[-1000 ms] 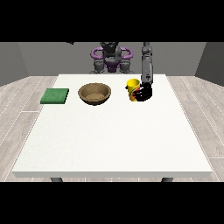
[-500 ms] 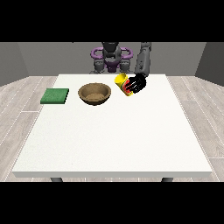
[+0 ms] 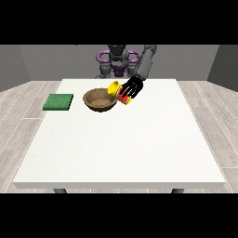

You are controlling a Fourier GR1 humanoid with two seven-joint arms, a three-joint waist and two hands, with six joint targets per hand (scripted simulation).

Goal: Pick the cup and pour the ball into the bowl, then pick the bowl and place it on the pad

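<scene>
A large white table [image 3: 121, 139] carries a brown bowl [image 3: 99, 100] and, well apart, a green pad [image 3: 58, 102].

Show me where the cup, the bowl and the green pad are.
cup [image 3: 114, 88], front view: its yellow rim.
bowl [image 3: 99, 100], front view: its brown inside.
green pad [image 3: 58, 102], front view: middle of its top.

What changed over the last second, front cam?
The black hand at the view's right lifted the yellow cup off the white table, carried it toward the brown wooden bowl and tipped it, mouth at the bowl's rim. Bowl and green square pad stayed put.
</scene>
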